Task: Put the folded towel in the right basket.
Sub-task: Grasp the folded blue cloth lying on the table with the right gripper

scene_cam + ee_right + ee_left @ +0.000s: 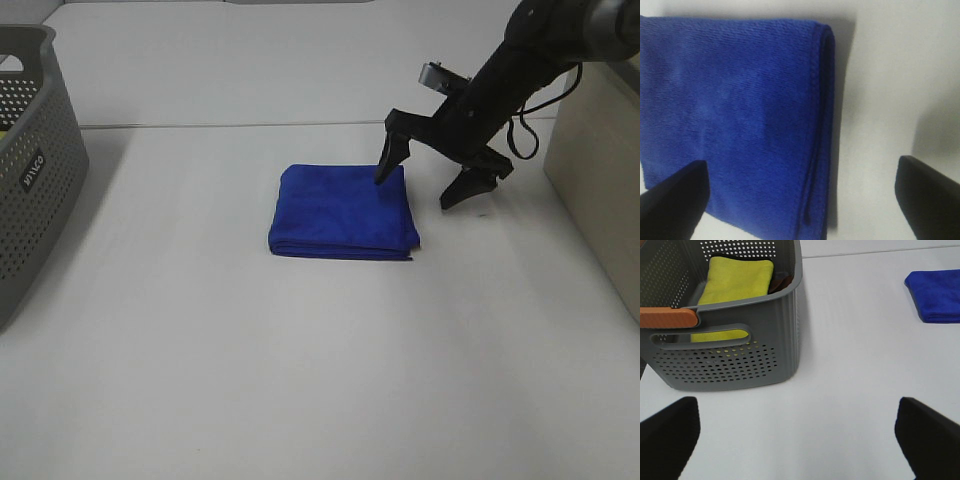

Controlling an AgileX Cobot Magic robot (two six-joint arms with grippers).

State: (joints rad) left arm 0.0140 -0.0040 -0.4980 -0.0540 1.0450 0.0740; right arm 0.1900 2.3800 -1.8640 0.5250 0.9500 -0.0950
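**Right gripper (pixel 420 188) open over the folded towel (pixel 345 212); no grasp made.**

Grey basket (pixel 30 170) stands far left, and the left gripper (pixel 797 415) faces it with jaws spread and empty. The blue towel lies flat mid-table (pixel 200 380), well apart from the beige container (pixel 600 170) at far right, judged the target. One right finger sits over the towel's far right corner, the other over bare table. Risk: closing here may pinch only the upper layers, so the fold opens or slips on lifting.

Exterior high: looking down over the table (pixel 300 380) from afar | left wrist: facing the grey basket (pixel 740 360), low and near | right wrist: looking closely onto the blue towel (pixel 730 115) | all three sharing that towel
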